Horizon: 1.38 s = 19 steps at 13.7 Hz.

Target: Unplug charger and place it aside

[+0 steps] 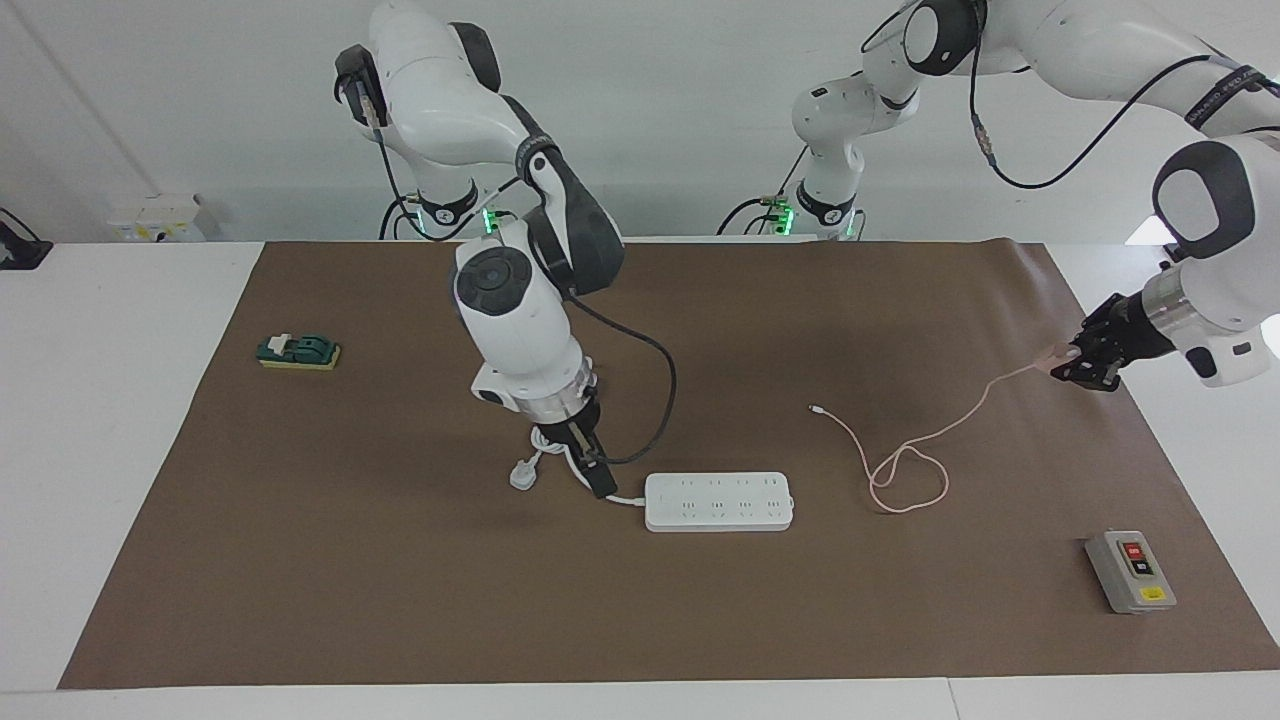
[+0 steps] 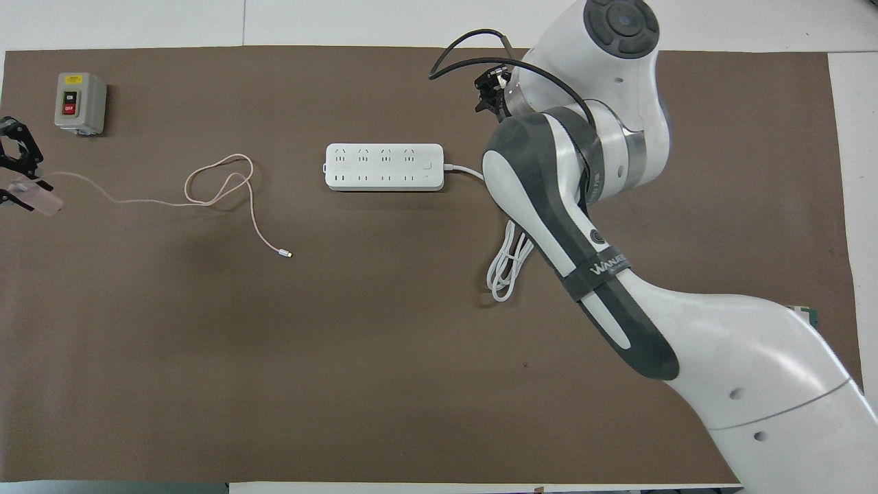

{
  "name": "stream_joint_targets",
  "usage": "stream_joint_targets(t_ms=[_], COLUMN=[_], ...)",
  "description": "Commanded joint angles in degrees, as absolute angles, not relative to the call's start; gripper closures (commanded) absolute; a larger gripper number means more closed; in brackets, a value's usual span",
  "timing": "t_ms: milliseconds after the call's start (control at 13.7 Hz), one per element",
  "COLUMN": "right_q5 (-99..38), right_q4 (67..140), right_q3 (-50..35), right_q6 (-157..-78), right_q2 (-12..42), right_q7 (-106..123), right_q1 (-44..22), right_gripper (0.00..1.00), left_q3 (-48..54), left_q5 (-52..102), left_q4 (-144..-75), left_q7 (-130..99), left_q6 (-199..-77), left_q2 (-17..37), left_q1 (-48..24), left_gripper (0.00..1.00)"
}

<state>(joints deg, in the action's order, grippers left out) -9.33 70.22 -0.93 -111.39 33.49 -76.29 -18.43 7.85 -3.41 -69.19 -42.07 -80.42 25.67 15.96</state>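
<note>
The pale pink charger (image 1: 1053, 353) (image 2: 40, 200) is unplugged and held above the mat's edge at the left arm's end of the table, with my left gripper (image 1: 1078, 364) (image 2: 16, 184) shut on it. Its thin pink cable (image 1: 905, 478) (image 2: 218, 180) trails from it across the mat in a loose loop, and its free tip lies nearer to the robots. The white power strip (image 1: 720, 501) (image 2: 384, 167) lies flat mid-mat with nothing in its sockets. My right gripper (image 1: 598, 478) (image 2: 491, 94) hangs over the strip's white cord, off the strip.
The strip's thick white cord (image 1: 545, 440) (image 2: 509, 269) and plug (image 1: 523, 475) lie coiled under the right arm. A grey switch box (image 1: 1130, 571) (image 2: 80, 103) sits at the left arm's end. A green block (image 1: 298, 351) sits toward the right arm's end.
</note>
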Motion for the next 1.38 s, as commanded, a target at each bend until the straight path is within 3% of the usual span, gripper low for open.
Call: stream_joint_targets(t_ms=[0,73,146,218,291,437,583,655,1019,1311], right_q5=[-8.61,-8.44,-8.44,-8.18,-6.43,-1.60,-0.62,-0.27,0.00,-0.09], right_q4=[86.62,90.75,90.79,90.88,91.66,95.34,101.74,104.47,107.84,105.21], right_q3=[-1.23,-1.14,-1.14,-1.14,-1.14,-1.14,-1.14,-1.14,-1.23,-1.14], right_q6=[-111.97,-107.80,-103.84,-101.54,-99.69,-99.14,-100.19,-101.85,-102.22,-100.73], right_q2=[19.64,13.94,12.67,11.79,10.73,7.66,3.10,1.25,-0.79,0.26], right_q7=[-56.94,-41.38,-34.96,-30.28,-24.75,-14.46,-10.03,-9.41,-0.45,-0.88], right_q1=[-13.47,-9.10,-7.23,-6.16,-5.20,-4.14,-3.69,-3.60,0.08,0.97], right_gripper=[0.00,0.00,0.00,0.00,0.00,0.00,0.00,0.00,0.00,0.00], left_q3=[7.99,8.61,8.61,8.61,8.53,8.35,8.00,7.91,8.00,8.09], left_q5=[-3.60,-3.52,-3.52,-3.52,-3.52,-3.43,-3.43,-3.43,-3.52,-3.69], left_q4=[-77.66,-95.27,-105.11,-111.56,-115.10,-117.42,-118.21,-118.04,-113.83,-101.72], left_q7=[-34.99,-34.02,-34.19,-34.19,-34.02,-33.40,-32.70,-32.70,-32.52,-28.59], left_q6=[-83.66,-95.16,-103.54,-109.97,-114.74,-116.98,-117.68,-117.69,-113.48,-99.26], left_q2=[20.58,13.17,9.53,7.06,5.99,5.01,4.92,4.92,3.44,4.48], left_q1=[15.73,14.34,13.63,13.19,12.31,12.30,12.74,12.74,10.81,8.00], left_gripper=[1.00,1.00,1.00,1.00,0.93,0.82,0.36,0.00,0.00,0.00])
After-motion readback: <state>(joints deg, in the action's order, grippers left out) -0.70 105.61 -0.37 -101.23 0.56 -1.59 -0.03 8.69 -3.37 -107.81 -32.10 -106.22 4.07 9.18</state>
